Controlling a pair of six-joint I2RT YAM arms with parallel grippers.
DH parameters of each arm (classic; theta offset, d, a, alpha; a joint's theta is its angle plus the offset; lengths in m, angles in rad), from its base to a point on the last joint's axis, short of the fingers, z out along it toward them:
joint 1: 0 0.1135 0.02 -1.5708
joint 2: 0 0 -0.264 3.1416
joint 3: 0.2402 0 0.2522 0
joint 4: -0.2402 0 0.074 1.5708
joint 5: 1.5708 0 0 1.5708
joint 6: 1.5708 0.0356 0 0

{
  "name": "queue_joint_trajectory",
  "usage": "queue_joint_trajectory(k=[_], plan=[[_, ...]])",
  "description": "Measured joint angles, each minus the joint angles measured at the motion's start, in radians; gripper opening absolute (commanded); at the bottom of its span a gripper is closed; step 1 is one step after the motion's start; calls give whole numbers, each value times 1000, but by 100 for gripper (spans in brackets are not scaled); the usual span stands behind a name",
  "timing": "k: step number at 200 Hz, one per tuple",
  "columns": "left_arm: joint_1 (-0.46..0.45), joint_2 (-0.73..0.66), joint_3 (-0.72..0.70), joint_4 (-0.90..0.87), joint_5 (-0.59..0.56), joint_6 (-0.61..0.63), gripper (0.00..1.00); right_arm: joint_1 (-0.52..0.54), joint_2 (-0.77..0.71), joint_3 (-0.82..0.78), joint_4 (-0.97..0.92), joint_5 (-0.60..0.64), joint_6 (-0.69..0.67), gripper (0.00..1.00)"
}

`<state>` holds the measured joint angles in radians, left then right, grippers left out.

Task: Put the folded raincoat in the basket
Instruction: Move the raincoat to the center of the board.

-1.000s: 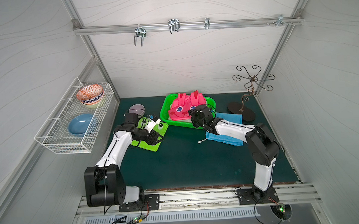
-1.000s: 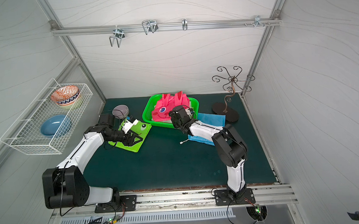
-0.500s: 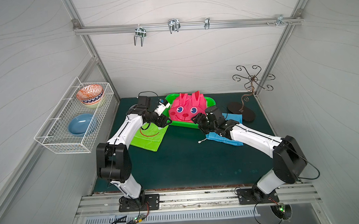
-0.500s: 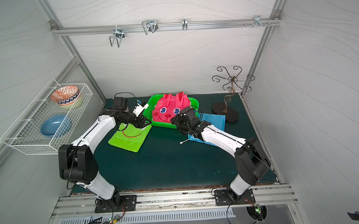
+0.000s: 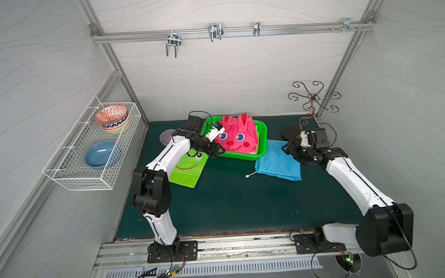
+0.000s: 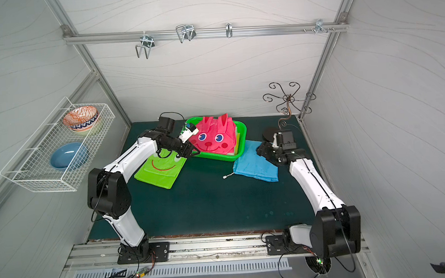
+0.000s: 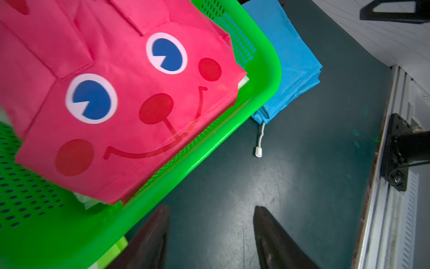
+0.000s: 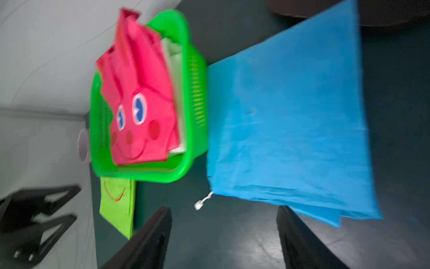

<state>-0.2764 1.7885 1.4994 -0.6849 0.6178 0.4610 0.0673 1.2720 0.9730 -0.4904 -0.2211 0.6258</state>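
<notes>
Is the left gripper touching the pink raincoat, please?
Apart. The left wrist view shows the basket rim between the pink raincoat and the left gripper, fingers open.

I see a dark green mat (image 5: pixel 232 203) covering the table, with the basket (image 5: pixel 240 157) standing at its far middle. A lime-green folded sheet with a frog face (image 5: pixel 189 169) lies just beside the basket's near left corner, and a blue folded cloth (image 5: pixel 279 163) lies against its right wall. A grey bowl (image 5: pixel 166 137) sits far left and a black stand base (image 5: pixel 289 133) far right
</notes>
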Motion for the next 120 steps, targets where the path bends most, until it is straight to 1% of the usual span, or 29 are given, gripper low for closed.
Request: queue_joint_trajectory(k=[20,30,41,59,83,100,120], plan=[[-23,-9,-30,-7,3,0,61,-170,-1,-124,41,-97,26,74],[-31,-14,-52,-8,3,-3,59,-228,4,-180,59,-126,40,74],[-36,-21,-79,-6,-2,-9,59,-269,17,-226,76,-146,47,75],[-56,-50,-161,22,-41,-30,59,-290,60,-263,115,-157,47,77],[-103,-82,-264,46,-76,-69,60,-292,149,-271,183,-169,40,76],[-132,-82,-289,60,-88,-89,60,-292,232,-275,243,-196,35,76],[-152,-82,-292,73,-95,-99,60,-292,267,-264,289,-229,27,72]])
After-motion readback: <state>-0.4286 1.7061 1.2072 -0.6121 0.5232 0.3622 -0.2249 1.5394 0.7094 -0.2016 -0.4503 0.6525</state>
